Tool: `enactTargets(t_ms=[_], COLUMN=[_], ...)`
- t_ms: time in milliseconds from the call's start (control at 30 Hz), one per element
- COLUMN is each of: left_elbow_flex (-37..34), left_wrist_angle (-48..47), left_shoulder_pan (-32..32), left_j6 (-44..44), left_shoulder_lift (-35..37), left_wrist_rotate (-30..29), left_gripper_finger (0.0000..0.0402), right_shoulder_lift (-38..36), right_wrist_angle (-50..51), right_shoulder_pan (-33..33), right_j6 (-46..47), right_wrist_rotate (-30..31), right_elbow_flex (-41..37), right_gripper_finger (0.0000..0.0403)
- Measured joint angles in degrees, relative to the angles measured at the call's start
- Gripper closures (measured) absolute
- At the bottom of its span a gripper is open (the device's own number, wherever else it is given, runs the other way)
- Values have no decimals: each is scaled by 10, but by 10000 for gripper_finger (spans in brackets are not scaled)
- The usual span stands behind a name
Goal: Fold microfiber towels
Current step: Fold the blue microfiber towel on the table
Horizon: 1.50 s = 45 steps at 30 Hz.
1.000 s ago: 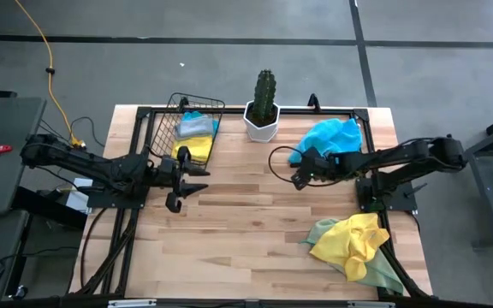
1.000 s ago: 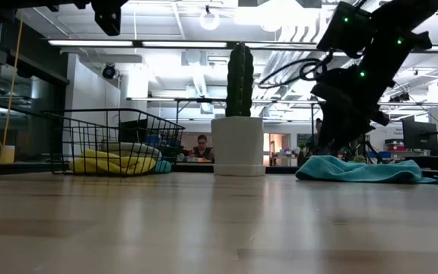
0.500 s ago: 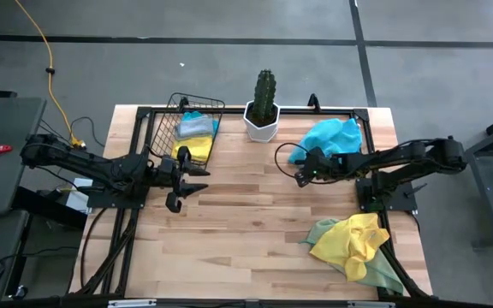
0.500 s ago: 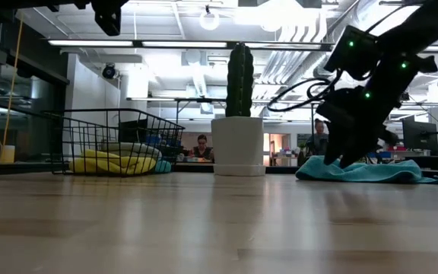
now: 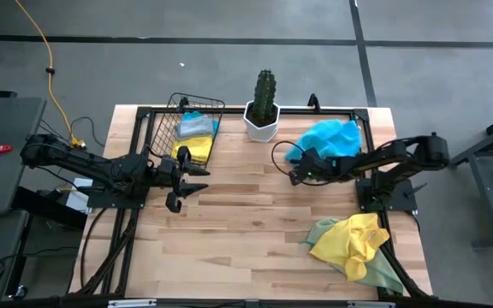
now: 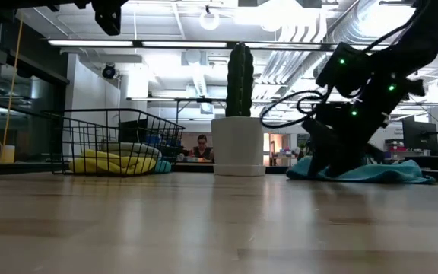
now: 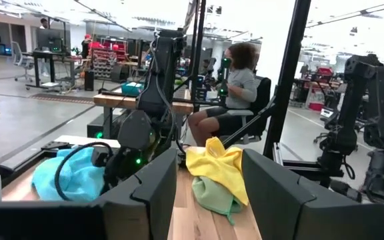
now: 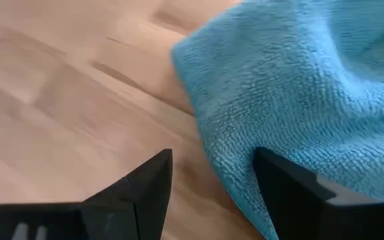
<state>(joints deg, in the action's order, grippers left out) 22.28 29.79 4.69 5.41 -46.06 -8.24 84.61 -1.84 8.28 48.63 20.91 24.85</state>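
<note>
A crumpled turquoise towel lies on the table at the far right. My right gripper is open, tilted down at the towel's left edge. One finger is over the cloth and the other over bare wood. A yellow towel lies heaped on a pale green one at the near right. Yellow and grey towels sit folded in the wire basket. My left gripper is open and empty, held above the table's left part. My right gripper comes slanting down from the table's right side, its fingers on either side of the turquoise towel's left edge. Whether a finger touches the cloth, I cannot tell. The towel lies slack on the table.
A cactus in a white pot stands at the far middle, between the basket and the turquoise towel. A black frame runs along the table's edges. Bare wood fills the middle and near left. People sit in the room behind.
My right gripper has come down toward the table and in against the turquoise towel's left edge, rolling a little. Its fingers have stayed open. The towel has shifted slightly to the left.
</note>
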Motion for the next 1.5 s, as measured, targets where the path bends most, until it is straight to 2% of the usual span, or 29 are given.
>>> enactTargets(t_ms=[133,333,500,633,733,833,967,1033,1133,1233,1333,1500], left_elbow_flex=[0,0,0,0,0,0,0,2,21,55,105,189], left_wrist_angle=[0,-6,-29,-55,-75,-94,-96,-86,-93,-94,-107,-210], left_shoulder_pan=[0,0,0,0,0,0,1,7,17,23,28,38], left_j6=[0,0,0,0,0,-3,-43,-64,-84,-106,-124,-122], left_shoulder_lift=[0,0,-1,-1,-1,-2,-36,-72,-141,-221,-302,-425], left_wrist_rotate=[0,0,-1,-2,-2,-2,-3,-27,-98,-119,-119,-160], left_gripper_finger=[245,245,245,245,245,245,245,245,245,245,244,219], right_shoulder_lift=[44,111,177,194,187,163,127,104,72,50,39,38], right_wrist_angle=[-72,-92,-131,-152,-116,-63,26,44,96,130,136,140], right_shoulder_pan=[-27,-101,-162,-204,-231,-257,-291,-305,-324,-341,-355,-369], right_j6=[0,2,-73,-150,-194,-229,-242,-239,-217,-202,-202,-201], right_wrist_rotate=[-17,-40,-106,-125,-123,-80,42,98,166,225,268,282], right_elbow_flex=[15,86,172,249,294,332,346,343,343,342,342,342], right_gripper_finger=[219,273,293,295,295,295,295,295,295,295,295,295])
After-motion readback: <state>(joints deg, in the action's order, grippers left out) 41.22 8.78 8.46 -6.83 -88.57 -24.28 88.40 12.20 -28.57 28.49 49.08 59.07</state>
